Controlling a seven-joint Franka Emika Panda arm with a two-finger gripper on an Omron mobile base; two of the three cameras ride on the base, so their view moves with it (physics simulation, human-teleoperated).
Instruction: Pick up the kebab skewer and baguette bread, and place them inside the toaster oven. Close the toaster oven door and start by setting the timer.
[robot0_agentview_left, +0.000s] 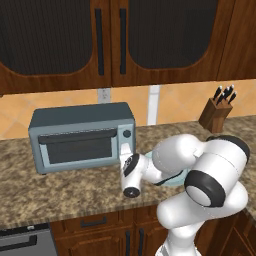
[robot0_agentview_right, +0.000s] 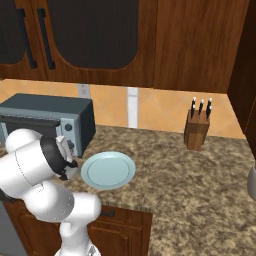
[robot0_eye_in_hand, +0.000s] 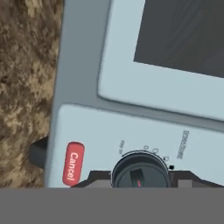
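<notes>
One white arm bends low over the counter (robot0_agentview_left: 75, 192) and reaches to the right side of the toaster oven (robot0_agentview_left: 80, 136). Its gripper (robot0_eye_in_hand: 140, 177) is pressed up to a round dark knob (robot0_eye_in_hand: 140, 171) on the oven's front panel, with the two finger tips squeezed shut on either side of the knob. The toaster oven sits on the brown speckled counter, and the toaster oven door (robot0_agentview_left: 80, 148) is closed. A light blue plate (robot0_agentview_right: 108, 170) lies on the counter just beside the oven, with nothing on it. A wooden knife block (robot0_agentview_right: 196, 129) stands well apart near the wall, holding dark-handled knives. A red button (robot0_eye_in_hand: 73, 163) beside the knob says "Cancel". Other small writing near the knob is too blurry to read.
</notes>
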